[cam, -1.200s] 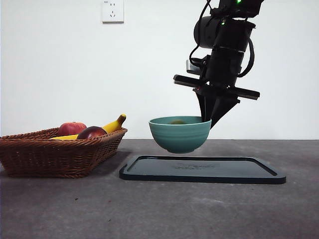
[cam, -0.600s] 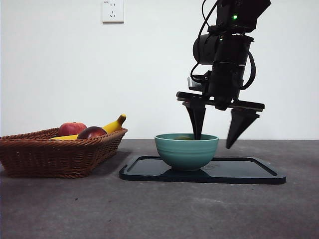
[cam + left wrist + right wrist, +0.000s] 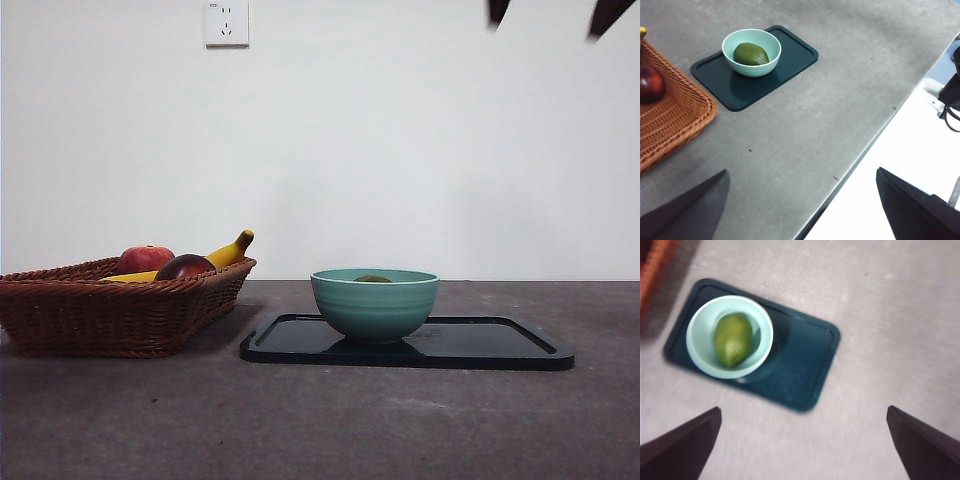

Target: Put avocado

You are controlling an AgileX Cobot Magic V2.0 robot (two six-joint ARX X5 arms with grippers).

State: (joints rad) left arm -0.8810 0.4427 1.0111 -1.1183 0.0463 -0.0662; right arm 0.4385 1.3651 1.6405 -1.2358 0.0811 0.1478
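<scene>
The avocado (image 3: 751, 53) (image 3: 732, 339), dull green, lies inside a teal bowl (image 3: 374, 305); from the front only its top (image 3: 372, 278) peeks over the rim. The bowl stands on the left half of a dark tray (image 3: 480, 350) (image 3: 800, 365). My right gripper (image 3: 803, 410) hovers high above the tray, open and empty; in the front view only its two black tips show at the top right (image 3: 550, 12). My left gripper (image 3: 802, 171) hangs open and empty, high and far from the bowl, near the table's edge.
A wicker basket (image 3: 120, 310) (image 3: 675, 110) stands left of the tray with a red apple (image 3: 143, 258), a dark reddish fruit (image 3: 184, 266) and a banana (image 3: 228, 250). The table's edge (image 3: 875, 135) runs close under the left arm.
The bowl with the avocado came down onto the tray. The right gripper opened, let go of its rim, and rose almost out of the front view.
</scene>
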